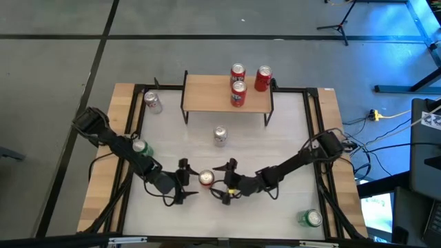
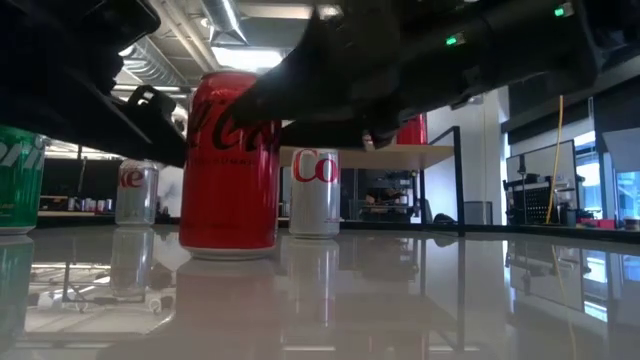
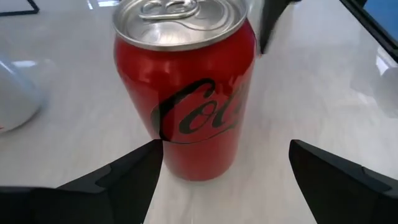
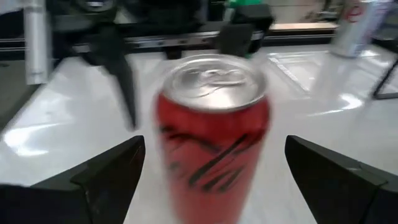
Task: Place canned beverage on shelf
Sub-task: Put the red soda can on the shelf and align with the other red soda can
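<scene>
I have both arms down over the near middle of the worktop (image 1: 275,148), facing each other across one red can (image 1: 206,178) that stands upright between them. My left gripper (image 1: 185,180) comes at it from the left with its jaws spread wide; through the left wrist camera the can sits ahead of the two fingers (image 3: 118,183), off toward the left one, whose tip overlaps the can's edge in view. My right gripper (image 1: 229,182) comes from the right, also spread wide, and its camera shows the can centred between the fingers (image 4: 99,177), untouched. Neither gripper has hold of anything.

The shelf (image 1: 207,96) stands at the far side of the worktop, well apart from this can. Two red cans (image 1: 238,73) are on its top and a third (image 1: 262,78) stands at its right end. A silver can (image 1: 220,136) stands between the shelf and the grippers, another silver can (image 1: 152,101) is left of the shelf, one green can (image 1: 140,147) is by my left arm and another green can (image 1: 310,218) is at the near right corner
</scene>
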Motion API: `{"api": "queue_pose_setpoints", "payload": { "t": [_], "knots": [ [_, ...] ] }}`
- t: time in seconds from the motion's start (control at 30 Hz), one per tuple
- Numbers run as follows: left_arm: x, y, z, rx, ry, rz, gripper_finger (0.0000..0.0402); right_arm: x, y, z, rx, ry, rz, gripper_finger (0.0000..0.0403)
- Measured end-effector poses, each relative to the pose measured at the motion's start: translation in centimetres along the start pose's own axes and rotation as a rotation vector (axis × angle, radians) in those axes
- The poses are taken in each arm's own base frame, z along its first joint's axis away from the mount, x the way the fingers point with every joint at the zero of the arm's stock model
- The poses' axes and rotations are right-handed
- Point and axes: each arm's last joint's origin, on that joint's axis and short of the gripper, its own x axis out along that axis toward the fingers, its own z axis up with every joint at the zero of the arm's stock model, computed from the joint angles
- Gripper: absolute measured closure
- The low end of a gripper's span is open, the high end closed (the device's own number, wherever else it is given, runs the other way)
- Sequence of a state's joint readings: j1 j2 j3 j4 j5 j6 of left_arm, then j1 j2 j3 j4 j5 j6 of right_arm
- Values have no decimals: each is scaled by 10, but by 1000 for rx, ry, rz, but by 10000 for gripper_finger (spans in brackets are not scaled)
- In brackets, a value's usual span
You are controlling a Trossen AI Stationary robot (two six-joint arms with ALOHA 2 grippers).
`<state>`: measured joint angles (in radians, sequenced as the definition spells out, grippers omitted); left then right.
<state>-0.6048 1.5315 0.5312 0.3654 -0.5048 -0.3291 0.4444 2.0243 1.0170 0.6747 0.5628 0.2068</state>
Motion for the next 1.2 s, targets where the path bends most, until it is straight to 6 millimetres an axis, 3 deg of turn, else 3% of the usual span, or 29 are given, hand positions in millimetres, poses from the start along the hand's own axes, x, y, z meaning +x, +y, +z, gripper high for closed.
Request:
{"api": "queue_pose_setpoints", "payload": {
  "t": [0.23, 0.6, 0.8, 1.07, 1.2],
  "knots": [
    [6, -5, -4, -8, 23, -101, 64, 6, 4, 0, -78, 102, -57, 20],
    [2, -17, 3, -15, -33, -257, 64, 8, 8, 17, -182, 293, -107, 20],
    [0, -20, 1, -5, -25, -268, 64, 5, 8, 31, -179, 439, -185, 20],
    [-1, -21, 0, -2, -19, -269, 64, -3, 7, 51, -151, 466, -375, 20],
    [-1, -20, -2, -32, 3, -266, 64, -8, 15, 57, -172, 474, -363, 20]
  ]
}}
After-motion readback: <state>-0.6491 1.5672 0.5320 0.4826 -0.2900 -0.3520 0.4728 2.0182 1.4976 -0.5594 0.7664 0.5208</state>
